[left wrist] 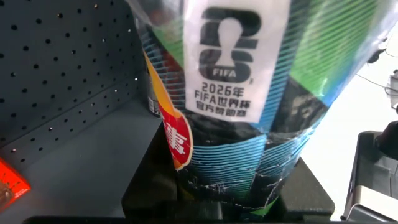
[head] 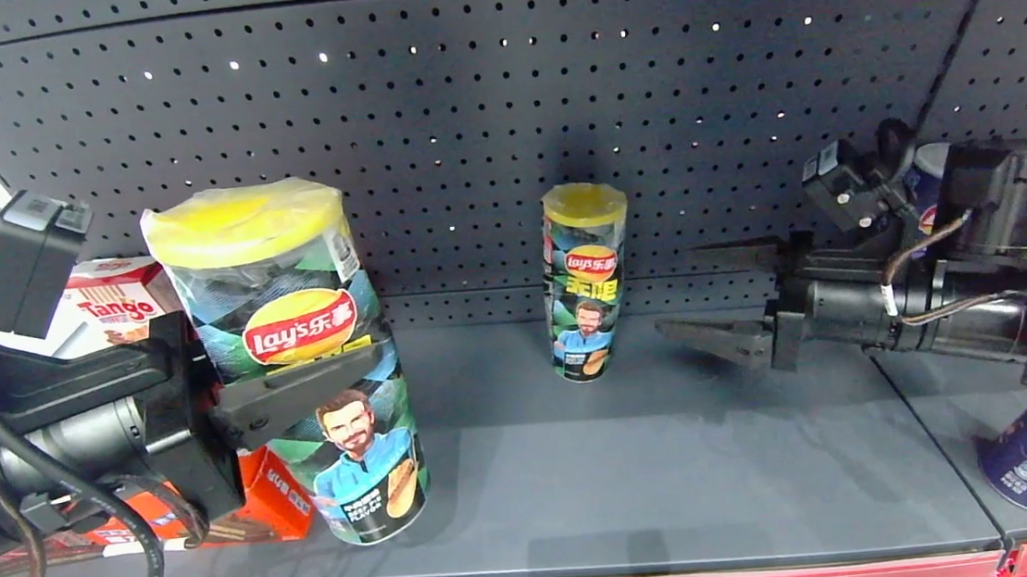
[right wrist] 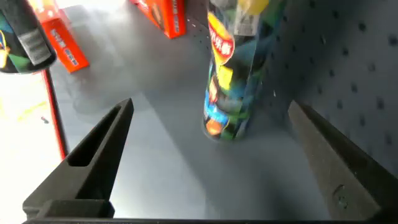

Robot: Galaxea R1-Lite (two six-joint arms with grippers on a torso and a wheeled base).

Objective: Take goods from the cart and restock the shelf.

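Before the pegboard-backed grey shelf (head: pixel 633 483), left pincer (head: pixel 298 377) pinches a chip can (head: pixel 284 271); right pincer (head: pixel 686 297) spread.

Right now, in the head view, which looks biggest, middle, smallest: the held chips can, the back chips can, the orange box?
1. held chips can, nearest the camera.
2. back chips can.
3. orange box, unsure: mostly hidden.

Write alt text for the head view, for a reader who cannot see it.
The left gripper clamps a tall yellow-lidded chip can at the front left of the dark shelf. A matching can stands upright by the pegboard back, and the open, empty right gripper faces it from the right.
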